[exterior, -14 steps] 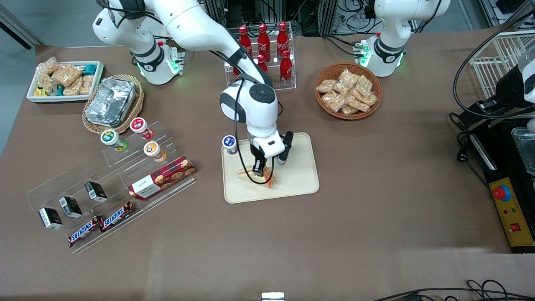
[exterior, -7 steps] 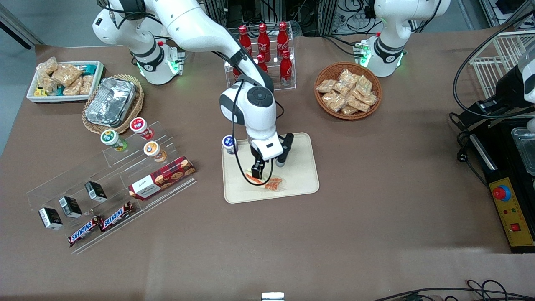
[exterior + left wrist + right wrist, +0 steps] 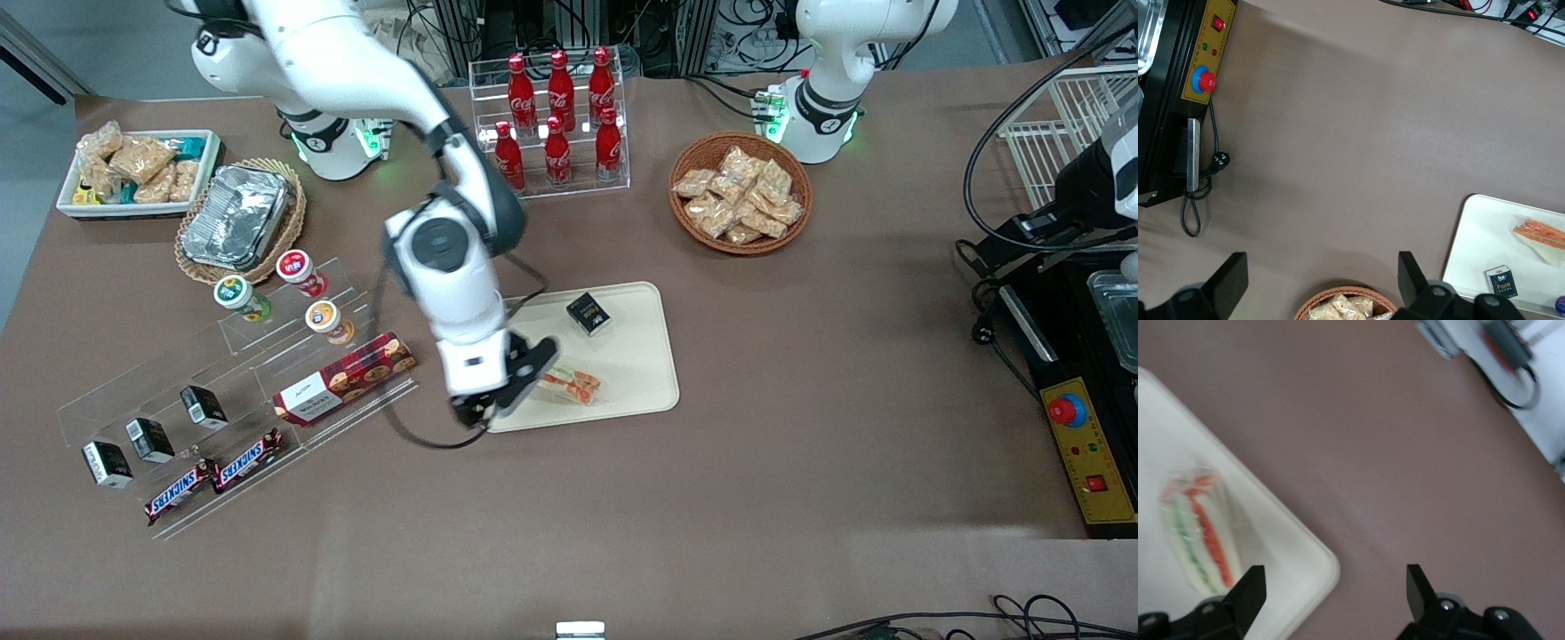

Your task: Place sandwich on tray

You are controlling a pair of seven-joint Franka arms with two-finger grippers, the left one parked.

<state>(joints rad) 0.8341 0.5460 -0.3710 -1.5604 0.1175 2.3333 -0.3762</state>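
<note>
The sandwich (image 3: 572, 384), a clear-wrapped wedge with red and green filling, lies flat on the beige tray (image 3: 642, 373), near the tray edge closest to the front camera. My gripper (image 3: 504, 388) hangs open and empty above the tray's corner toward the working arm's end, just beside the sandwich and apart from it. In the right wrist view the sandwich (image 3: 1198, 533) rests on the tray (image 3: 1278, 547), and the gripper (image 3: 1335, 590) straddles the tray's rounded corner with nothing between its fingers. The left wrist view also shows the sandwich (image 3: 1540, 235) on the tray (image 3: 1478, 247).
A small black box (image 3: 589, 313) lies on the tray, farther from the camera than the sandwich. A cookie box (image 3: 345, 378) and clear acrylic shelves with cups stand close to the gripper. A cola bottle rack (image 3: 556, 116) and a snack basket (image 3: 740, 191) stand farther back.
The gripper let go of the sandwich, lifted and swung off toward the working arm's end, past the tray's corner. The sandwich stays on the tray; the black box is now uncovered.
</note>
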